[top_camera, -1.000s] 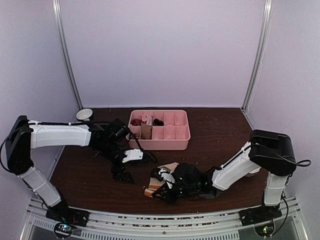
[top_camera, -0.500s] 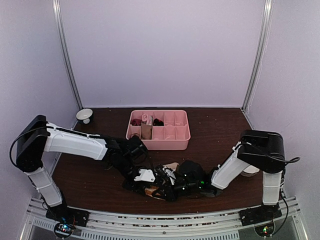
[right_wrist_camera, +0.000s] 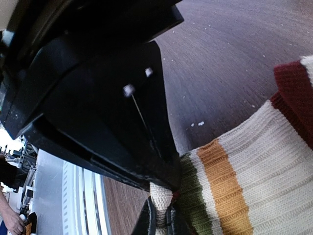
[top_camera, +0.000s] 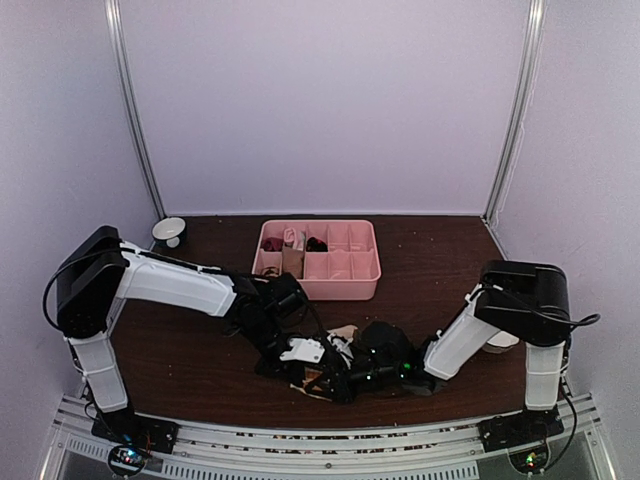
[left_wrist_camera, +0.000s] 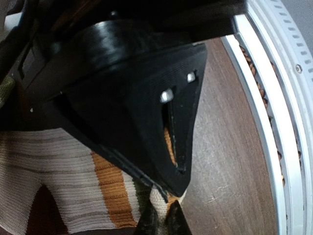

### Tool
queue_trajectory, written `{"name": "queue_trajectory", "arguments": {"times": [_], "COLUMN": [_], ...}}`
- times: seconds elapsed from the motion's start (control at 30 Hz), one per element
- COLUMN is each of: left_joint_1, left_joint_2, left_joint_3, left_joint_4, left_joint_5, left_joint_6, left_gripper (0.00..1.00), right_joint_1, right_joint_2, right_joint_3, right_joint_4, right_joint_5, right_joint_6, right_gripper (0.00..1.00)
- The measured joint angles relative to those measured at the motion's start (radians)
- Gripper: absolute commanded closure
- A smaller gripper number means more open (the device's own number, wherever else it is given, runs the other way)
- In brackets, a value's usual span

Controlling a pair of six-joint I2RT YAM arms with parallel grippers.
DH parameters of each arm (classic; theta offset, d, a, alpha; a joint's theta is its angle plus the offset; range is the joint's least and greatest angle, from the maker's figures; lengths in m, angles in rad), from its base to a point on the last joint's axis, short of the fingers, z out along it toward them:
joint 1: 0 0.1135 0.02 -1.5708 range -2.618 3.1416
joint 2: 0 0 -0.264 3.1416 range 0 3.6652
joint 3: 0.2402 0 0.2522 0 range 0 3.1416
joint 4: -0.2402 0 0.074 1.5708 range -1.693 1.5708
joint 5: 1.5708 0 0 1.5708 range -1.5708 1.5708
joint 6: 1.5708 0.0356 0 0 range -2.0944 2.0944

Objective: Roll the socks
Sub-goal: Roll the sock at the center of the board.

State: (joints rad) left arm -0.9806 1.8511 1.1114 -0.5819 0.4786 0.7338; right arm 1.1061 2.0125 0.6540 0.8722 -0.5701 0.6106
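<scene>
The beige striped sock [top_camera: 345, 331] lies at the front middle of the table, mostly covered by both wrists. In the left wrist view its cream, orange and olive stripes [left_wrist_camera: 73, 166] run under my right gripper, and my left gripper [left_wrist_camera: 171, 188] is shut on the sock's corner. From the right, my right gripper [right_wrist_camera: 168, 183] is shut on the same cream corner of the sock [right_wrist_camera: 244, 171], tip to tip with the left. Seen from above, the left gripper [top_camera: 312, 362] and right gripper [top_camera: 335, 378] meet over the sock.
A pink divided tray [top_camera: 330, 288] holding a few small items stands behind the grippers. A white bowl [top_camera: 168, 232] sits at the back left corner. The white rail [left_wrist_camera: 274, 122] of the table's near edge runs close to the grippers.
My left arm swung right and forward from beside the tray to the sock, and its gripper went from open to shut on the sock's corner. The right gripper kept its grip.
</scene>
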Motion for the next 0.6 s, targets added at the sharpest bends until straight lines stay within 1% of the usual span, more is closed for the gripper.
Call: {"name": "queue_trajectory", "arguments": {"times": [0.1, 0.13, 0.3, 0.5, 0.53, 0.57, 0.6], "left_joint_1": [0.000, 0.000, 0.019, 0.045, 0.050, 0.056, 0.062], "left_joint_2": [0.013, 0.019, 0.082, 0.113, 0.120, 0.129, 0.141], "left_joint_3": [0.013, 0.018, 0.077, 0.118, 0.126, 0.137, 0.151], "left_joint_4": [-0.003, -0.007, -0.066, -0.138, -0.154, -0.171, -0.190], "left_joint_5": [0.019, 0.027, 0.072, 0.108, 0.113, 0.121, 0.130], "left_joint_6": [0.000, -0.001, -0.009, -0.026, -0.029, -0.033, -0.036], "left_gripper": [1.00, 1.00, 1.00, 1.00, 1.00, 1.00, 1.00], "right_joint_1": [0.000, 0.000, 0.017, 0.050, 0.056, 0.063, 0.069], "right_joint_2": [-0.024, -0.039, -0.131, -0.232, -0.248, -0.268, -0.286], "right_joint_3": [-0.042, -0.063, -0.161, -0.250, -0.266, -0.288, -0.309], "right_joint_4": [0.023, 0.035, 0.052, 0.006, 0.003, 0.004, 0.005], "right_joint_5": [0.020, 0.028, 0.094, 0.212, 0.233, 0.261, 0.280], "right_joint_6": [0.016, 0.019, 0.021, 0.013, 0.014, 0.015, 0.018], "right_gripper": [0.72, 0.70, 0.67, 0.64, 0.62, 0.56, 0.13]}}
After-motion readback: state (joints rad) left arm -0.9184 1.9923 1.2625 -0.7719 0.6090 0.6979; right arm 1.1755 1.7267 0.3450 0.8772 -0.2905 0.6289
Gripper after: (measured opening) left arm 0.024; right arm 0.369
